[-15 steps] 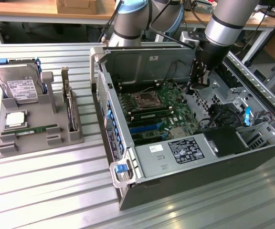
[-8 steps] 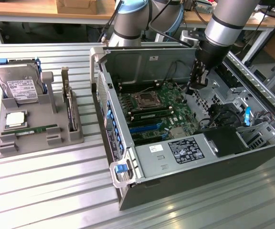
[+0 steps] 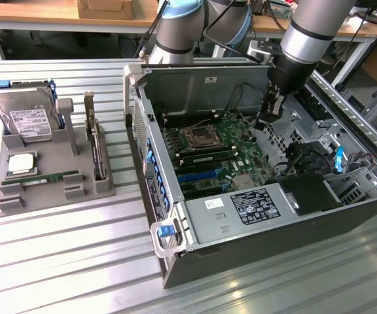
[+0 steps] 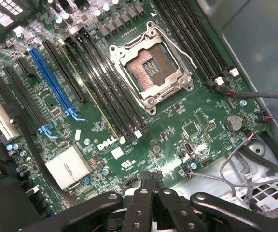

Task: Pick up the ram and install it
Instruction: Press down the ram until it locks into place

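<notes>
One ram (image 3: 51, 178), a thin green stick, lies flat in the grey holder tray (image 3: 18, 203) at the exterior view's left. A second ram (image 3: 205, 157) stands seated in a slot of the motherboard (image 3: 241, 147), beside the open processor socket (image 3: 197, 137). In the wrist view that seated ram (image 4: 88, 92) shows edge-on among the black memory slots. My gripper (image 3: 262, 124) hangs inside the open computer case (image 3: 195, 78), above the motherboard's far right part. Its fingers (image 4: 151, 180) are shut together with nothing between them.
The tray also holds a hard drive (image 3: 28, 118), a square silver processor (image 3: 19, 163) and an upright expansion card (image 3: 95, 147). Loose cables (image 4: 255, 94) and a drive cage (image 3: 345, 131) crowd the case near the gripper. Benches stand behind the table.
</notes>
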Available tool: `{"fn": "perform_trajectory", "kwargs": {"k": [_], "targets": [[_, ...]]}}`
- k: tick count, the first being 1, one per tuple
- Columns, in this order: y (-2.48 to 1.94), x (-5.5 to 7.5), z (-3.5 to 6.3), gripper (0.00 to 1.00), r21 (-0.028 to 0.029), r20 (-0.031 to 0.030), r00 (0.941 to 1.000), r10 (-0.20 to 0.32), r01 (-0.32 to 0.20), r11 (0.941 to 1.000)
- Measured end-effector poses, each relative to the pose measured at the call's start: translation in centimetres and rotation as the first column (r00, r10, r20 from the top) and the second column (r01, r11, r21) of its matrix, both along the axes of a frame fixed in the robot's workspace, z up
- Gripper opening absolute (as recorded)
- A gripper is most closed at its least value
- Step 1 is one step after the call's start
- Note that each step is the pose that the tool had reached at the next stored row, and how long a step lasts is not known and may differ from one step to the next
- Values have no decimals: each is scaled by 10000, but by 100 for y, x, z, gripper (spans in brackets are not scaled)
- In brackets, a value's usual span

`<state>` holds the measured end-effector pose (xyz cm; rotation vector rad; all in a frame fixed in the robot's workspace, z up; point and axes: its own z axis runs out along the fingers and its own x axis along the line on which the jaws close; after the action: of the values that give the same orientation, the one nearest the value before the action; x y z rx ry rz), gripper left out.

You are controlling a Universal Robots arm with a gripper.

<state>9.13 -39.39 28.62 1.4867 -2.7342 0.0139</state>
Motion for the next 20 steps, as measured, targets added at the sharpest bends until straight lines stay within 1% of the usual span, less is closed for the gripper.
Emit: {"fn": "perform_trajectory", "kwargs": {"k": [2,7,8,9,12,13,16,20], "targets": [[0,0,-2,11,1,0,9996,-297,297,9996],[0,0,-4,11,1,0,9966,-825,825,9966],[0,0,-5,11,0,0,9956,-938,938,9956],[0,0,-6,11,1,0,9934,-1145,1145,9934],[0,0,-7,11,1,0,9881,-1535,1535,9881],[0,0,-8,11,1,0,9861,-1661,1661,9861],[0,0,-10,11,1,0,9775,-2111,2111,9775],[0,0,-13,11,0,0,9609,-2769,2769,9609]]}}
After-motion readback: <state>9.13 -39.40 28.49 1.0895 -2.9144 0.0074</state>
